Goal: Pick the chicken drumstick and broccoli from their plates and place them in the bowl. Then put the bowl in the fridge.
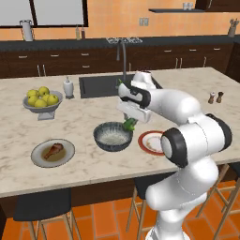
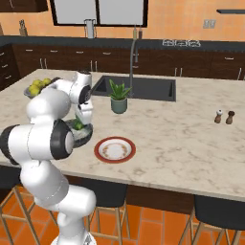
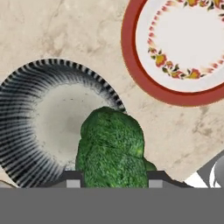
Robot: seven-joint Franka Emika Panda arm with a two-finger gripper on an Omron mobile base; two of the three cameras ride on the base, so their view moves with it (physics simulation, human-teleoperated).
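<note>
A white robot arm with dark joints rises from the base, bends at a high elbow and reaches forward and down over a pale marble kitchen island (image 1: 84,119). Its two-finger gripper (image 1: 130,123) points downward, jaws clenched on a small bright green lumpy broccoli floret (image 3: 112,148). In the hand view the floret sits between the two dark fingertips (image 3: 72,177), hanging above the rim of the round dark grey-blue ribbed bowl with a pale speckled inside (image 3: 48,122), at about the bowl's 4 o'clock edge.

In the left base view the bowl (image 1: 112,136) rests on the island near its front edge, with the broccoli (image 1: 129,123) just above the bowl's 1 o'clock rim. At the bowl's 3 o'clock, just beside it, lies the round red-orange-rimmed plate with a white centre (image 1: 150,142). At the bowl's 8 o'clock, well apart, the round grey plate (image 1: 53,153) carries the small reddish-brown chicken drumstick (image 1: 53,150).

Farther back at 10 o'clock from the bowl stands a grey footed bowl of yellow fruits (image 1: 42,100). In the right base view a spiky green potted plant (image 2: 118,97) stands in front of the dark sink (image 2: 143,87), at 12 o'clock from the red-rimmed plate (image 2: 115,149).
</note>
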